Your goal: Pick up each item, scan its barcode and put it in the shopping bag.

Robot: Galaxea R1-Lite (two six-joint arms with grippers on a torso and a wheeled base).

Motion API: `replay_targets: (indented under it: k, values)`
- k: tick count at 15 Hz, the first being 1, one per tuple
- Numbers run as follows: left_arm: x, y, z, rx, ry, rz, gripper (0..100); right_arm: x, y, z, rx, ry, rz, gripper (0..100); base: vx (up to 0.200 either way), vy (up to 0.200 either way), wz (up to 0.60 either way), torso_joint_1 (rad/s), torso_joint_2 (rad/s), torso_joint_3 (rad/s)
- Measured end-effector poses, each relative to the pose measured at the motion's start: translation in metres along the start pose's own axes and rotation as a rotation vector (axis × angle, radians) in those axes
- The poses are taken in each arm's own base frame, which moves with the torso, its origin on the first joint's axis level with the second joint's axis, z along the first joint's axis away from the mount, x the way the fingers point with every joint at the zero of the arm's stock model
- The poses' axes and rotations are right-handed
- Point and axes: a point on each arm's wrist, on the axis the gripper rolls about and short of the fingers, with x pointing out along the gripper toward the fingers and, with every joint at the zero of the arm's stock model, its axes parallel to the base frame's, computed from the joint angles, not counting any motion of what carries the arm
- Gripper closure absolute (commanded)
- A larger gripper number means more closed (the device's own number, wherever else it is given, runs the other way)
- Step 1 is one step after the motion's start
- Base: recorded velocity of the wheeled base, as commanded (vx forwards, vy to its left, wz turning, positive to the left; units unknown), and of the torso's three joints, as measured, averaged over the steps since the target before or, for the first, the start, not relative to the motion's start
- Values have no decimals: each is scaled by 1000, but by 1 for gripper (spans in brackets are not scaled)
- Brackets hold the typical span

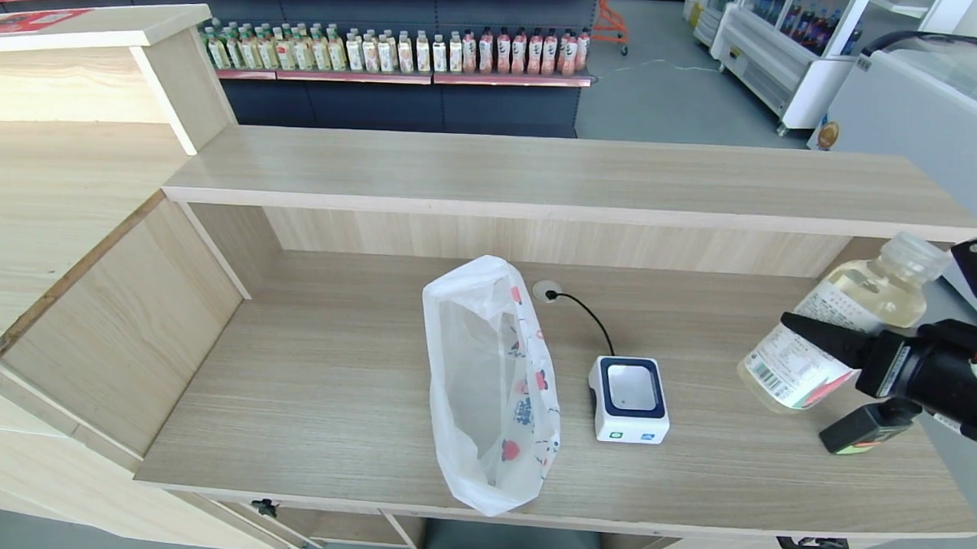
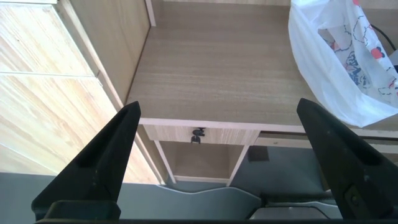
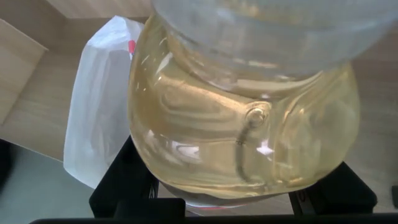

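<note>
A clear bottle (image 1: 840,323) of pale yellow liquid with a white label hangs tilted above the counter's right end, my right gripper (image 1: 838,376) shut on it. Close up, the bottle (image 3: 249,124) fills the space between the dark fingers (image 3: 134,180). A white plastic shopping bag (image 1: 493,380) with red and blue prints stands open at the counter's middle, and shows again as the bag (image 2: 345,62) and the bag (image 3: 99,118). The white barcode scanner (image 1: 629,397) sits just right of it, cable running back. My left gripper (image 2: 227,168) hangs open and empty off the counter's front edge.
The wooden counter (image 1: 330,383) has a raised back ledge (image 1: 573,184) and a side wall on the left. A cable hole (image 1: 546,291) lies behind the scanner. Shelves of drink bottles (image 1: 399,52) and freezers (image 1: 909,94) stand beyond.
</note>
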Motion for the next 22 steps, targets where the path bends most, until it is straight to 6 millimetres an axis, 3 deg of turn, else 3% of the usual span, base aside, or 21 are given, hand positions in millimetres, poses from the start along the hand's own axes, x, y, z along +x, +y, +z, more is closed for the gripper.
replay_targets:
  k: [3,6,11,16,22]
  values:
    - [0,0,0,-1,0,0,0,0,12,-7,3,36,56,100,0,200,0,-9,4,2]
    - [0,0,0,0,0,-1,0,4,26,-13,-3,60,126,100,0,0,0,0,0,0]
    - [0,0,0,1,0,1,0,31,37,-29,-22,136,195,100,0,0,0,0,0,0]
    - [0,0,0,1,0,0,0,81,53,-59,-154,109,300,100,0,0,0,0,0,0]
    - [0,0,0,1,0,0,0,160,61,-101,-209,54,341,100,0,0,0,0,0,0]
